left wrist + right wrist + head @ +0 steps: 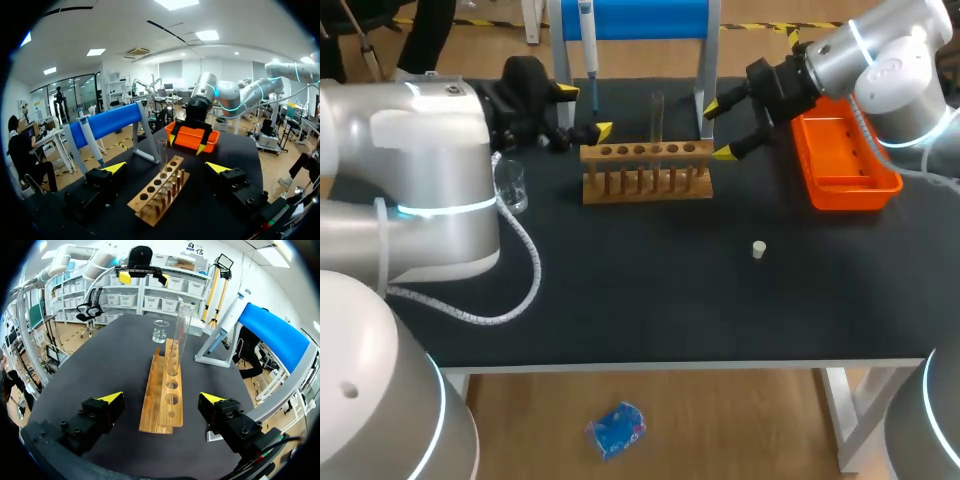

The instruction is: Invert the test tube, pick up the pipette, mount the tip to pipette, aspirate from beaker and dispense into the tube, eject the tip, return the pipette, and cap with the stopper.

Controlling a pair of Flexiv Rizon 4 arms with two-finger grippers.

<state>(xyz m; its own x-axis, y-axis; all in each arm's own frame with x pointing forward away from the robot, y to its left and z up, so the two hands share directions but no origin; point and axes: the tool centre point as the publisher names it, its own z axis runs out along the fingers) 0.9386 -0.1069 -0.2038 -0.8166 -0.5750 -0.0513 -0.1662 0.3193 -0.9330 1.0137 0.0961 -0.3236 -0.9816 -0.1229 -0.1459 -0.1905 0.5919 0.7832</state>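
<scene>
A wooden tube rack (647, 170) stands at the table's back middle, with a clear test tube (657, 115) upright in one of its holes. My left gripper (586, 112) hovers open at the rack's left end and my right gripper (718, 130) open at its right end, both empty. In the left wrist view the rack (160, 192) and the tube (164, 155) lie ahead between the open fingers. The pipette (588, 40) hangs on the blue stand (640, 18) behind the rack. A glass beaker (510, 185) sits left of the rack. A small white stopper (758, 249) lies nearer the front.
An orange tray (845, 150) sits at the right, under my right arm. The stand's metal legs (705, 70) come down just behind the rack. My left arm's white cable (515, 290) loops over the table's left part.
</scene>
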